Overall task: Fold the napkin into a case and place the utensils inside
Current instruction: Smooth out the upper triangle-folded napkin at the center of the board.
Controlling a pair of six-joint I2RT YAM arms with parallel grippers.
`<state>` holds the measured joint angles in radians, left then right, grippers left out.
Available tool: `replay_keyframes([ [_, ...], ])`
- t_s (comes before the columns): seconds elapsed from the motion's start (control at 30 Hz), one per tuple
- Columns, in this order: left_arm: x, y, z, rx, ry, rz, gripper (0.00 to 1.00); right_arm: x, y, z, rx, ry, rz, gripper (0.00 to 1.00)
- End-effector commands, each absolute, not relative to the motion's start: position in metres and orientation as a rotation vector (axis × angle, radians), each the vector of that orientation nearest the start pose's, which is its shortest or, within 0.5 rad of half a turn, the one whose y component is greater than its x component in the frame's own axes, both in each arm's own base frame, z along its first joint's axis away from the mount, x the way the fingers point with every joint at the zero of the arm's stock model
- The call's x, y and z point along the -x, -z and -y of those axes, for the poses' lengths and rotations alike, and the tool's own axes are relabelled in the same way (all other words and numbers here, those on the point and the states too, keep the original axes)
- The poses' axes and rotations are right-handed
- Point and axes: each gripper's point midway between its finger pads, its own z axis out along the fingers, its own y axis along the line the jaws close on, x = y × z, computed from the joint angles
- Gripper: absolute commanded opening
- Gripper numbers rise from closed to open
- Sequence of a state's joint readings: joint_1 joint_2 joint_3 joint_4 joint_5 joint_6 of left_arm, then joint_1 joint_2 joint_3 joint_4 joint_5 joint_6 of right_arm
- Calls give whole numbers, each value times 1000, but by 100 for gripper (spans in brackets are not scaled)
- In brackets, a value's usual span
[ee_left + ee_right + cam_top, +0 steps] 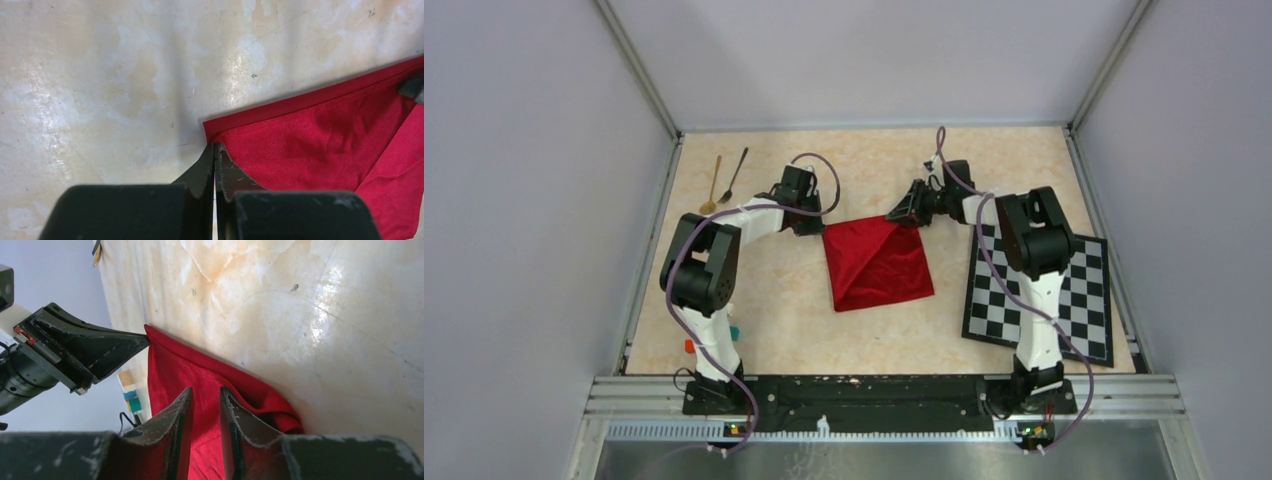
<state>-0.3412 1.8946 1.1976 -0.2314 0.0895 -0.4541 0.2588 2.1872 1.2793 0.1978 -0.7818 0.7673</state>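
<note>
Napkin [879, 265] at the centre of the table [764, 300], both claws at its far corners; looks like the folding step, no pouch yet, cutlery not in.

Checked mat [1084, 290] lies on the right, partly under the right arm, apart from the red cloth. The cloth lies mostly flat between the arms, with one diagonal crease showing. Left gripper [215, 150] has its tips pressed together on the far-left corner; can't tell if any cloth is caught. Right gripper [205, 392] sits at the far-right corner with a narrow gap between its fingers and red showing in it. Cloth is bunched just beside it; can't tell if it is nipped. Gold spoon [714, 185] and black fork [734, 175] lie side by side at far left, well apart from the cloth. Likely next: secure both corners, carry them evenly toward the near edge for a straight fold. A loose corner would skew it.
</note>
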Motion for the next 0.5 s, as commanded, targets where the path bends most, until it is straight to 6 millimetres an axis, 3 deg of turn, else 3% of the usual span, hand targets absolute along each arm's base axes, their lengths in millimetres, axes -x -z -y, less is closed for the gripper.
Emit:
replay_keyframes([
  [0.0, -411, -29, 181, 124, 443, -2541, 0, -450, -89, -262, -21, -1327, -2337, 27],
  [0.07, -411, -29, 180, 124, 442, -2540, 0, -447, -114, -264, 19, -1317, -2312, 29],
  [0.17, -410, -27, 180, 129, 444, -2542, 0, -425, -120, -277, 52, -1369, -2309, 30],
  [0.4, -406, -20, 181, 138, 451, -2556, 0, -348, -76, -334, 133, -1519, -2378, 30],
  [0.47, -406, -20, 179, 136, 441, -2557, 0, -334, -60, -340, 138, -1519, -2410, 29],
])
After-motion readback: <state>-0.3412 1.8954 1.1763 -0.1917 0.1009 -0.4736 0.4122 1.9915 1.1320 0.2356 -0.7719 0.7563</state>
